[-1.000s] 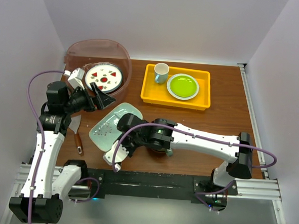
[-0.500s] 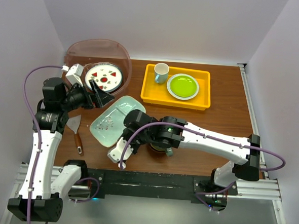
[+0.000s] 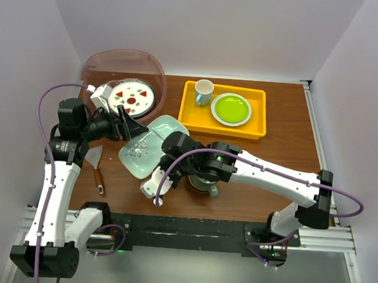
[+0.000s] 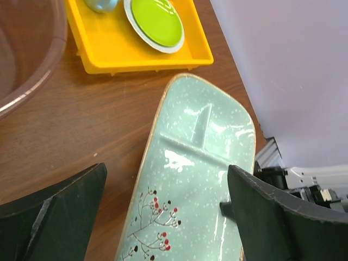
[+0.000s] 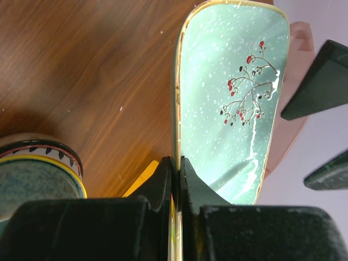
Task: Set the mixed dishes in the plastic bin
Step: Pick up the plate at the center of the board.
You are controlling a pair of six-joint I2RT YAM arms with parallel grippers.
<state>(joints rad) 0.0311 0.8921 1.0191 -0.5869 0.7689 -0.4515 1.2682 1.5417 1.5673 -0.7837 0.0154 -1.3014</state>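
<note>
The right arm reaches far across the tabletop [image 3: 284, 154] from the right side to the left, bent at the elbow; the right hand [image 5: 175, 166] is squeezed tight on the thin rim of the green tray [image 3: 147, 142], with one finger on each side of the edge; the tray is tilted, and its far end sits just beside the front wall of the plastic bin [image 3: 97, 62].

The left arm stands up tall from its base and bends in toward the middle; the left hand [image 3: 127, 123] is spread wide open and holds nothing; it hangs over the left part of the green tray, close to the bin; in the left wrist view the tray lies below, between the two dark fingers [image 4: 60, 201], and they do not touch it.

The bin is in the far left corner; a white plate [image 3: 130, 98] with red marks lies flat inside it; a striped bowl [image 5: 32, 168] sits on the tabletop under the right arm, near the right hand.

A yellow tray [image 3: 254, 129] sits at the back; a lime plate [image 3: 231, 109] and a white cup [image 3: 203, 91] are in it.
</note>
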